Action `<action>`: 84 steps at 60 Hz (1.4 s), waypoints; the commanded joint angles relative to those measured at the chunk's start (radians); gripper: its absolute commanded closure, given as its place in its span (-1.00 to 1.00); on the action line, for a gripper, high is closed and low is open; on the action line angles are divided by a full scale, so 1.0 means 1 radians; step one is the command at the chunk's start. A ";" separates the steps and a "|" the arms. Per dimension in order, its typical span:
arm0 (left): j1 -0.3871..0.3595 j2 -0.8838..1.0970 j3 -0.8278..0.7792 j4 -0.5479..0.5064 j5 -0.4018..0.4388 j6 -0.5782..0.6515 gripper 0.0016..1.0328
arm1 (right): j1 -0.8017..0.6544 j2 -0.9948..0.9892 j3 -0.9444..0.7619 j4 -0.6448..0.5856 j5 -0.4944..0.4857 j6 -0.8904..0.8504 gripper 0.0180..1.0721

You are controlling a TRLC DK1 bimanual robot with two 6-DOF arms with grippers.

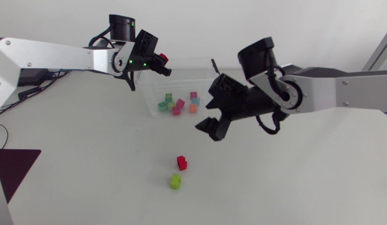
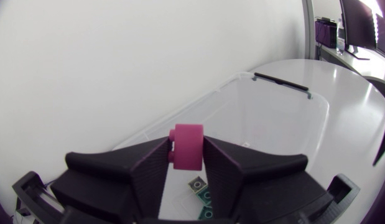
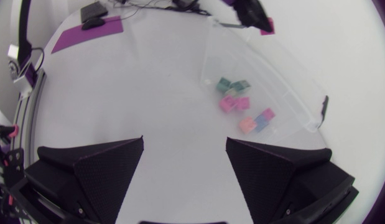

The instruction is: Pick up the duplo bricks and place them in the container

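**Head view.** The left gripper (image 1: 157,62) is stationed above the rim of the clear container (image 1: 209,84), at the corner nearest the left arm. Its jaws are clamped on the held brick (image 1: 163,59). This position is judged to allow a straight drop into the box. A cluster of sorted bricks (image 1: 179,104) lies on the container floor. The right gripper (image 1: 213,125) hangs above the table with its jaws apart, between the container and two loose bricks. These are the red brick (image 1: 182,163) and the green brick (image 1: 175,181), which lie close together on the table. The right gripper is judged to be staged for the next pick.

**Left wrist view.** The held brick is pinched from two sides between the fingers. The open container lies below and ahead. Release is judged not yet made.

**Right wrist view.** The fingers are spread wide, with nothing between them. The container and its contents lie ahead. The loose bricks are not shown in this view.
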 commanded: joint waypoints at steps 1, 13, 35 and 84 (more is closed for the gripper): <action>-0.002 0.030 0.042 0.003 -0.018 -0.024 -0.92 | 0.025 0.025 -0.018 -0.040 -0.019 -0.093 -0.83; 0.007 -0.219 -0.192 -0.008 0.013 0.031 -0.92 | 0.067 0.148 0.081 -0.192 -0.033 -0.254 -0.83; 0.011 -0.729 -0.706 -0.255 0.194 0.333 -0.91 | 0.191 0.398 0.353 -0.479 0.042 -0.407 -0.80; -0.180 -0.834 -1.107 -0.242 0.286 0.594 -0.91 | 0.197 0.479 0.475 -0.657 0.127 -0.456 0.56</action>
